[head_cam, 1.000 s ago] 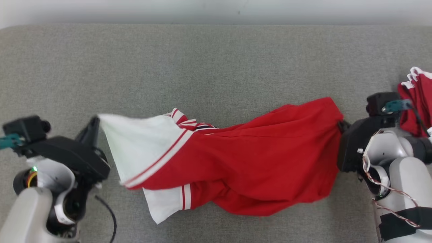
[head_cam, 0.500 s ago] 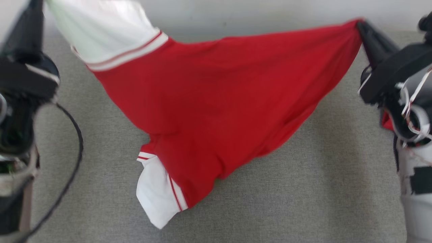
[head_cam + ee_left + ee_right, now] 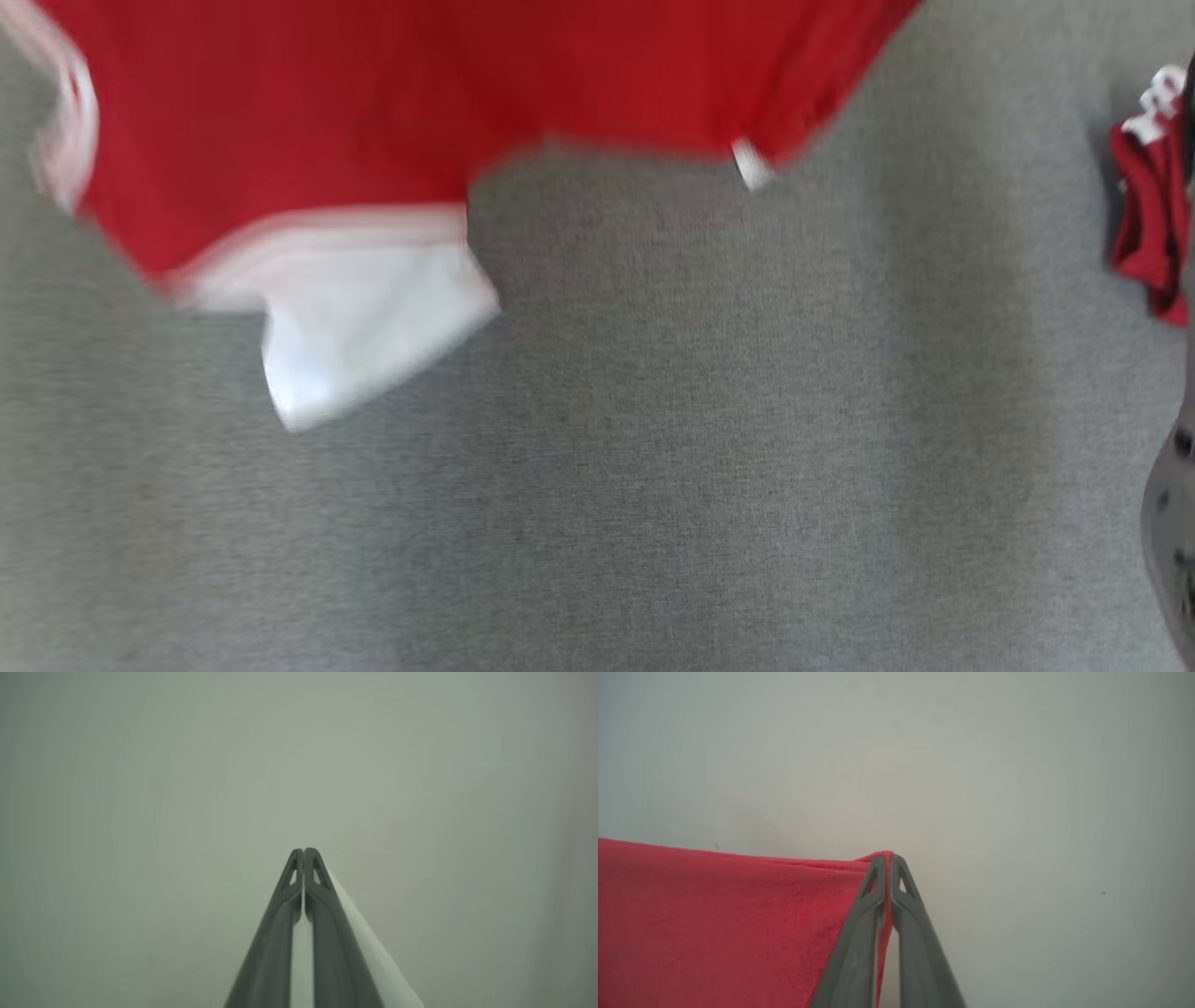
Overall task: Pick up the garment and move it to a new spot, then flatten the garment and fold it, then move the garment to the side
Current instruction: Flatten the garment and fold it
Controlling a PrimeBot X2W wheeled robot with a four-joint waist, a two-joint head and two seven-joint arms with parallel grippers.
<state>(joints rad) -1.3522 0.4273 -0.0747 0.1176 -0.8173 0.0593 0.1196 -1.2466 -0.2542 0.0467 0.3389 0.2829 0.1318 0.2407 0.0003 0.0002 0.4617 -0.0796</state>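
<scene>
Garment rose since earlier; we logged left gripper and right gripper clamped on it (carry step, likely); next: lay it flat.

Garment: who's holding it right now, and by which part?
The garment is held in two places: left gripper shut on a white edge, right gripper shut on a red corner.

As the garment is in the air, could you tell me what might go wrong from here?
The right gripper pinches only the very edge of the garment, so it may slip free. The white sleeve hangs lowest and could tuck under when laid on the surface. The other red cloth at the right could get snagged.
</scene>
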